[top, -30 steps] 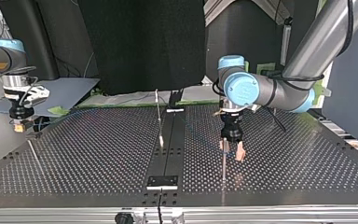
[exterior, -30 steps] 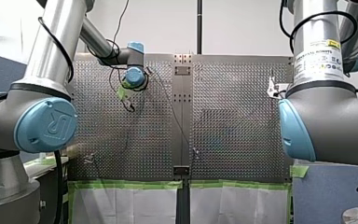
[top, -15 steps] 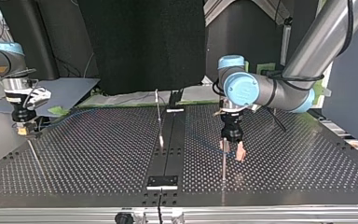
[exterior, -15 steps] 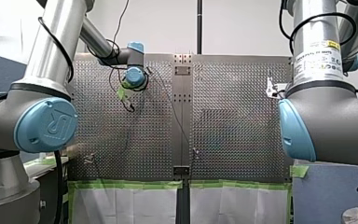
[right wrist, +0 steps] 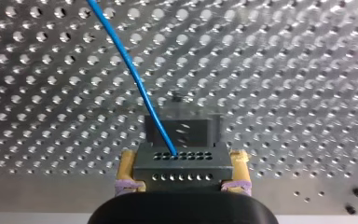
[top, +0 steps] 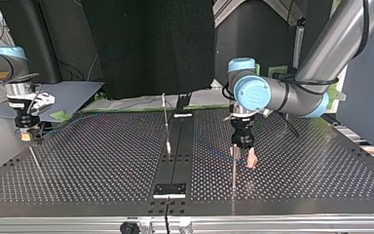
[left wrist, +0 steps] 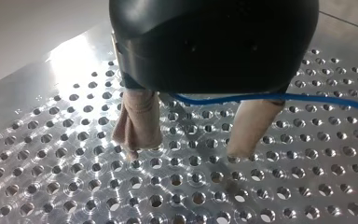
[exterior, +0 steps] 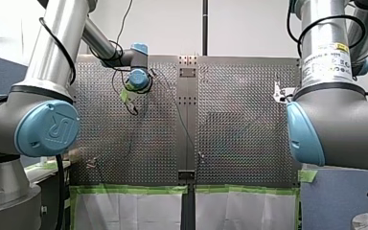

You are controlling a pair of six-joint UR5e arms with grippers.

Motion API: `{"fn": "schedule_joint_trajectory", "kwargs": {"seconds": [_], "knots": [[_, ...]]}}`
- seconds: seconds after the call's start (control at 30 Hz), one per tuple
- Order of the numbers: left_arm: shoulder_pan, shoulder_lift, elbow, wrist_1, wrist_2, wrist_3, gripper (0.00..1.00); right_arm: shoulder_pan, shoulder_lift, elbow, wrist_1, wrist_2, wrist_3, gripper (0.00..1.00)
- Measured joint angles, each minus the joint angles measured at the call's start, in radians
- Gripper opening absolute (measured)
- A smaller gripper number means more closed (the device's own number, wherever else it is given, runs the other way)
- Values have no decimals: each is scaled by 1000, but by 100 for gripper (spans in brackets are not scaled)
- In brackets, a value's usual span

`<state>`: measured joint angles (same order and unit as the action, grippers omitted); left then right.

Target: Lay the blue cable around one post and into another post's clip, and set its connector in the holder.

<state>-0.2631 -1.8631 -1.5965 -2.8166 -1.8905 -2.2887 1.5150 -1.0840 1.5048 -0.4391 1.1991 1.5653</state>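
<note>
At the top view's left, the black connector (right wrist: 182,163) is clamped in the right end effector (top: 27,137), judged the surest hold. The blue cable (right wrist: 130,74), likely light and limp, runs through the left end effector (left wrist: 190,148), which is held wide.

A white wall (exterior: 249,28) backs the front view, a black panel (top: 148,44) the top view.

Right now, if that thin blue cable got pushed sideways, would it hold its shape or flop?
Probably flop: the blue cable is very thin next to the connector held in my right pincer. It looks light, so a push should shift it easily. It seems straight only while drawn tight; slack, it would likely sag.
</note>
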Motion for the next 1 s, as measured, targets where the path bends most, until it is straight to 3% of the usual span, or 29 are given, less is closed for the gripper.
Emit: {"fn": "schedule_joint_trajectory", "kwargs": {"seconds": [0.13,0.5,1.0], "knots": [[0,0,0,0,0,0,100,5,10,-9,2,0,-9,40],[2,0,0,0,0,0,100,11,14,-18,-4,-9,-11,40],[1,0,0,0,1,4,100,11,16,-19,-28,-7,1,40]]}}
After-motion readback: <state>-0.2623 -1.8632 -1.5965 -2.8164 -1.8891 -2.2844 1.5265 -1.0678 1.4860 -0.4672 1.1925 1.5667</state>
